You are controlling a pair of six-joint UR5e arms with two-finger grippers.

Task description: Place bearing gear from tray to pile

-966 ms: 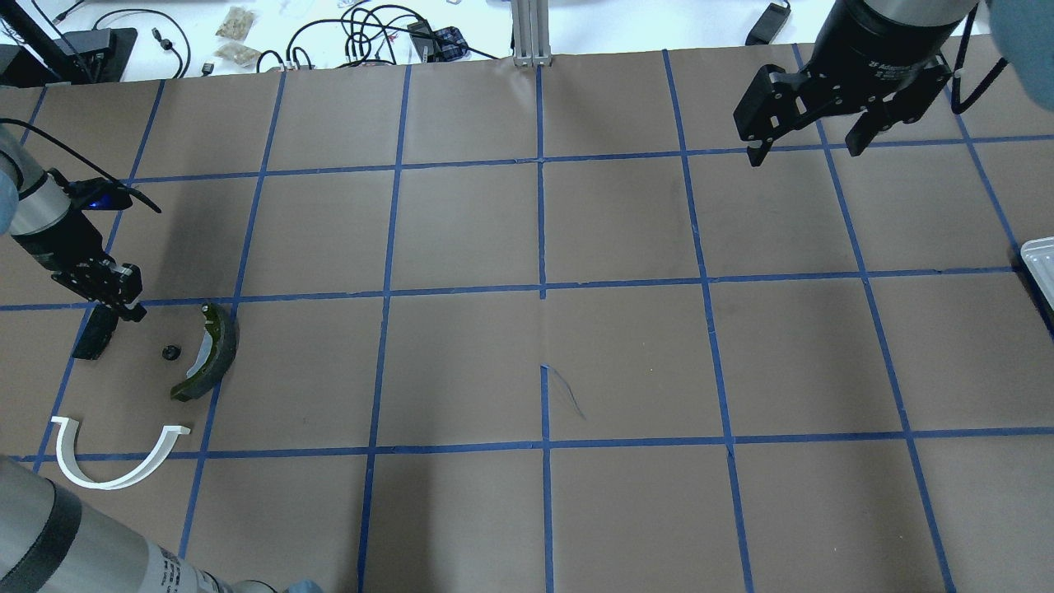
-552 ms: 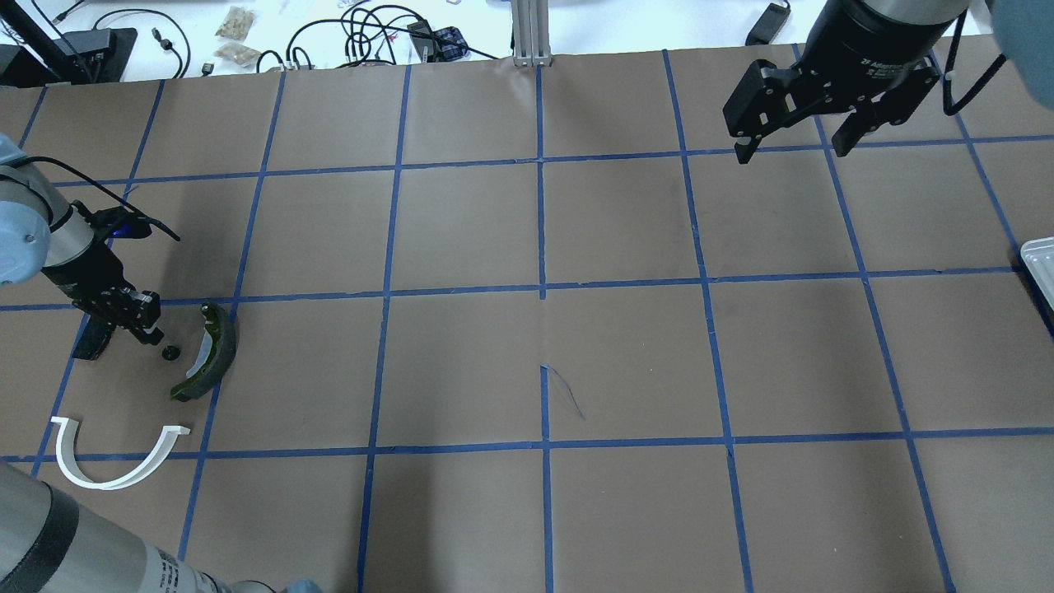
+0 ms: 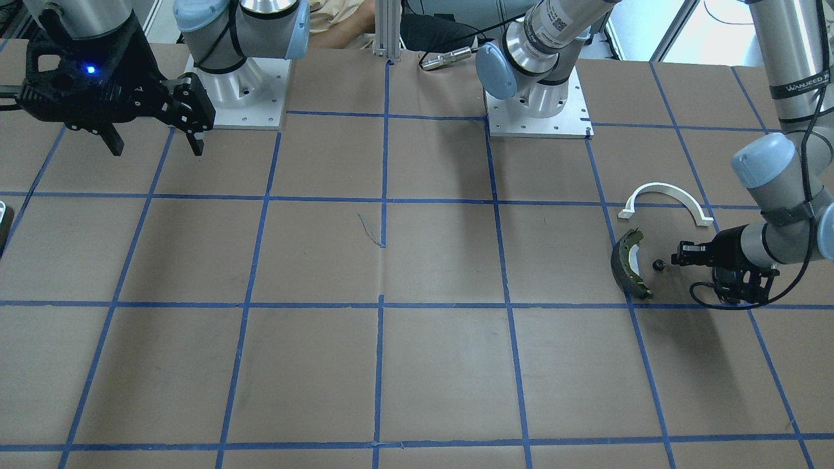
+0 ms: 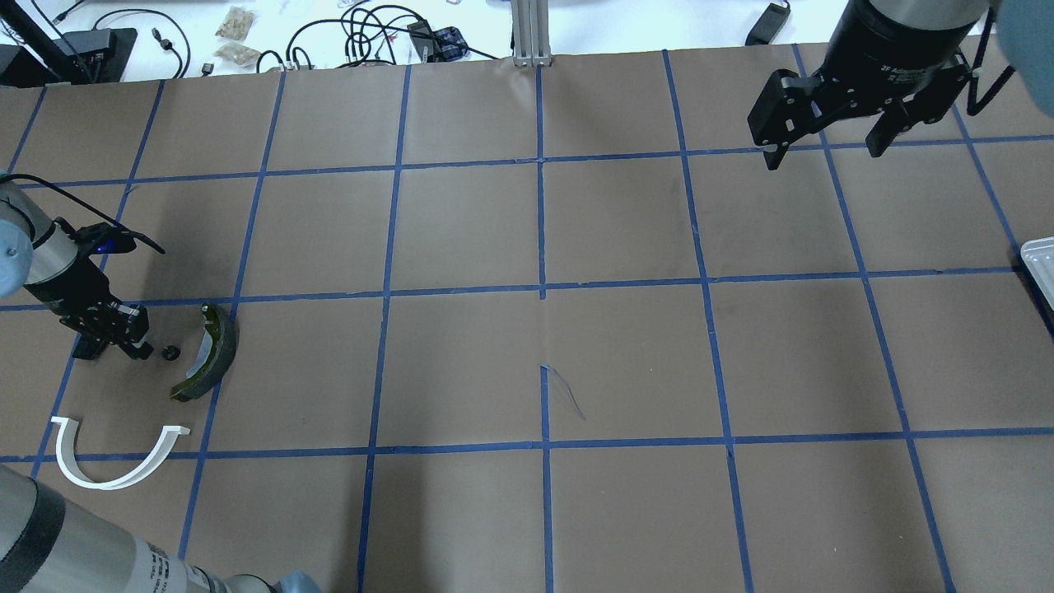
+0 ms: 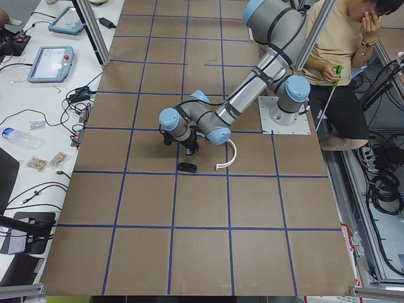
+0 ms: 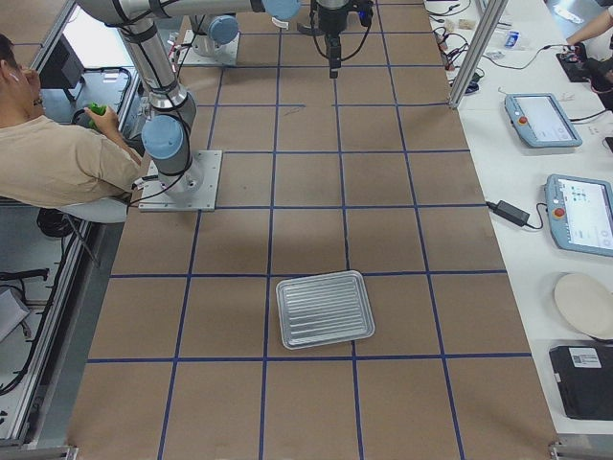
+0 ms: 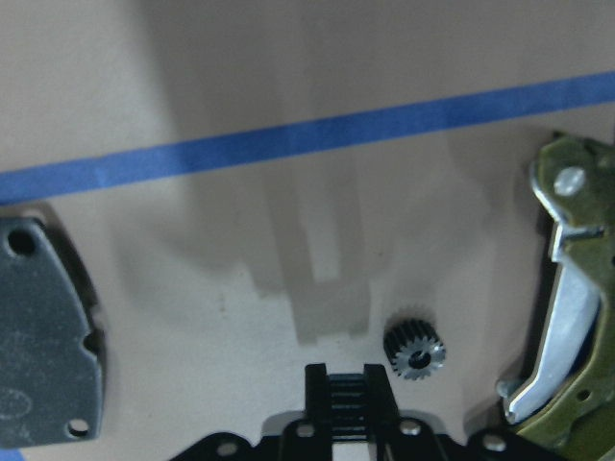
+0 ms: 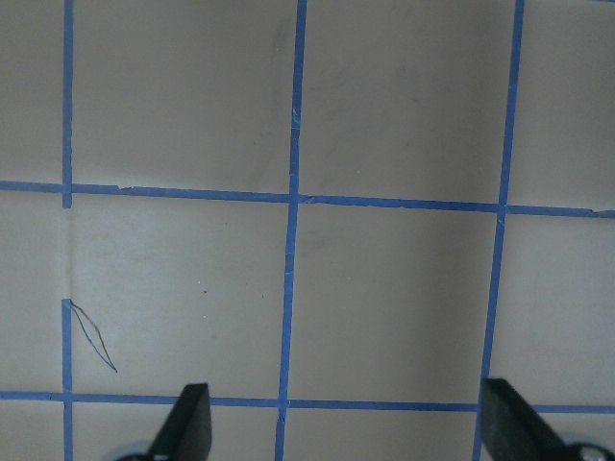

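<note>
The bearing gear [image 4: 170,352] is a small black toothed wheel lying flat on the brown paper, also seen as the gear [image 3: 658,264] and the gear [image 7: 415,349]. My left gripper [image 4: 142,352] is low over the table, shut and holding nothing, a short gap left of the gear. Around it lies the pile: the olive brake shoe [image 4: 211,350], the white arc [image 4: 115,469] and the flat pad [image 7: 43,336], partly hidden under my wrist in the overhead view. My right gripper [image 4: 823,155] hangs open and high at the far right. The silver tray [image 6: 326,309] holds nothing I can see.
A sliver of the tray rim [image 4: 1039,262] shows at the right table edge. A seated person [image 5: 341,57] is behind the robot bases. Cables and tablets lie on the white bench [image 4: 247,33] beyond the paper.
My left gripper has moved nearer and down towards the gear, still shut. The right gripper drifted slightly left, then back right. The gear has not moved.
</note>
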